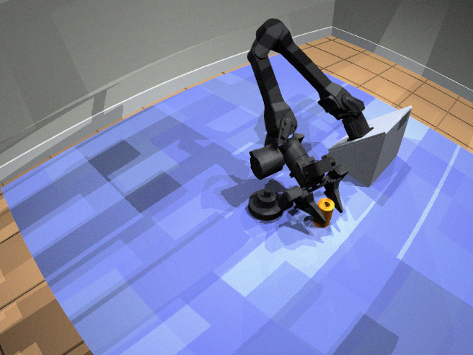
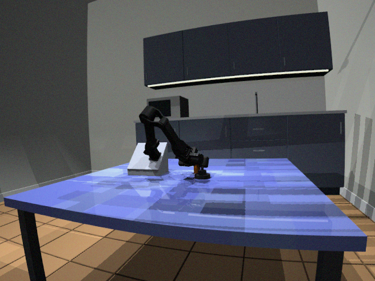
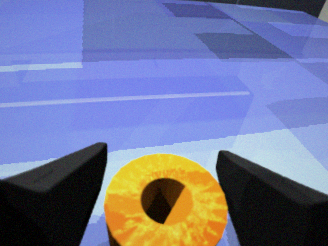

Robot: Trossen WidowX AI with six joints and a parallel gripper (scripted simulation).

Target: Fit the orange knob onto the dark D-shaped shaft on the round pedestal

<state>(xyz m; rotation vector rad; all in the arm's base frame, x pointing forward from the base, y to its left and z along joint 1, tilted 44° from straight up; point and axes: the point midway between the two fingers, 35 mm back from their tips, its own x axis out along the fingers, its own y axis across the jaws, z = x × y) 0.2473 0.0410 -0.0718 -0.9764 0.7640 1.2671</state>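
Observation:
The orange knob (image 1: 328,216) (image 2: 196,169) (image 3: 210,205) stands upright on the table, its hole facing up. In the wrist view the hole's flat side is on its right, slanting from upper right to lower left. My gripper (image 1: 332,216) (image 3: 163,155) is open, with one finger on each side of the knob and not clamped on it. The dark round pedestal (image 1: 263,212) (image 2: 202,176) stands beside the knob, to the left in the top view. Its short shaft (image 1: 267,191) points up and is bare. The shaft's flat side cannot be made out.
A grey wedge-shaped block (image 1: 353,162) (image 2: 136,160) with a sloping top stands by the arm's base, on the right in the top view and on the left in the exterior view. Part of my gripper's body is very near the pedestal's right side in the top view.

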